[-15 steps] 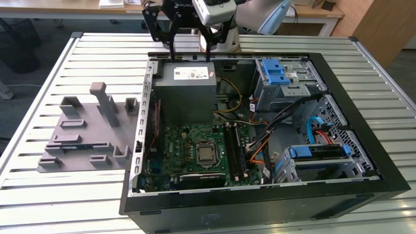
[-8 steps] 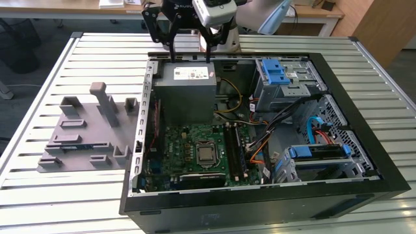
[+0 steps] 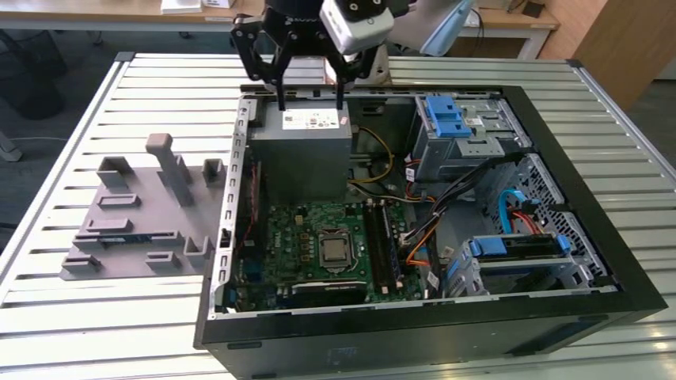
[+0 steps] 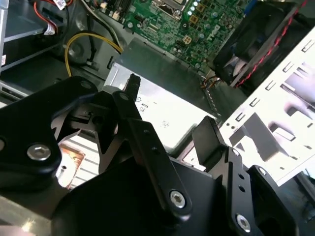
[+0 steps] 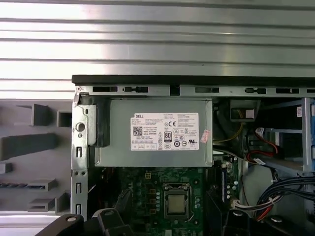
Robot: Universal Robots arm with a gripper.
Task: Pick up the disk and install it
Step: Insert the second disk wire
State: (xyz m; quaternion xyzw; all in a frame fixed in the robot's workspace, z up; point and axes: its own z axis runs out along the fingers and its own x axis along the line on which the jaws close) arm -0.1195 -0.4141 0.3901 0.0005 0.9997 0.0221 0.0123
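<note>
The disk (image 3: 514, 247), a dark drive framed by a bright blue carrier, lies in the drive cage at the near corner of the open computer case (image 3: 591, 261), on the exterior view's right. My gripper (image 3: 310, 105) hangs far from it, over the grey power-supply box (image 3: 301, 150) at the case's far side. Its two black fingers (image 3: 282, 101) stand apart with nothing between them. In the second wrist view the gripper (image 4: 170, 108) is open just above the box's white sticker (image 4: 162, 118).
The case lies on a slatted metal table (image 3: 106, 317). A grey parts fixture (image 3: 138, 214) stands beside it on the exterior view's left. Inside are the green motherboard (image 3: 328, 245), cable bundles (image 3: 465, 198) and another blue-latched bay (image 3: 449, 119).
</note>
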